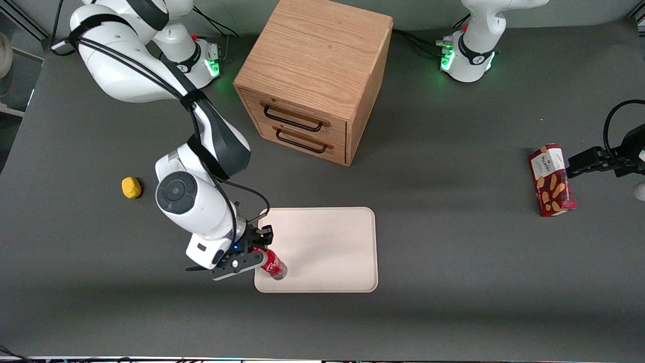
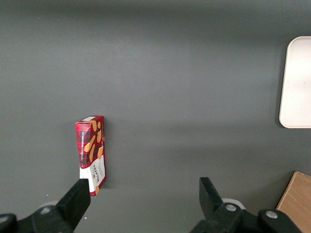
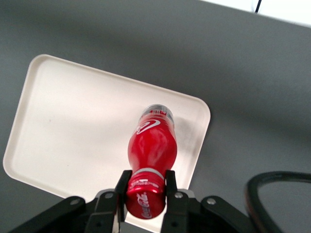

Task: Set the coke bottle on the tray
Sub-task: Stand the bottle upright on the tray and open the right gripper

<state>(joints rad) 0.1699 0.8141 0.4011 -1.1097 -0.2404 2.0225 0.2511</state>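
The gripper (image 1: 259, 245) is clamped on the neck of the coke bottle (image 1: 272, 266), just under its red cap, one finger (image 3: 121, 187) pressed to each side of it in the right wrist view. The bottle (image 3: 151, 150) hangs below the gripper, base downward, over a corner of the tray (image 1: 332, 242); whether the clear base touches the tray's floor or sits slightly above it cannot be told. In the front view that corner is the one nearest the camera on the working arm's end, so the rest of the tray (image 3: 73, 121) spreads away from the gripper toward the parked arm's end of the dark bench (image 1: 453, 302). A wooden drawer cabinet (image 1: 315, 75) stands farther from the camera than the gripper, well apart from it. A small yellow object (image 1: 131, 187) lies on the bench toward the working arm's end, apart from the gripper. A red biscuit box (image 1: 552, 179) lies well away, toward the parked arm's end.
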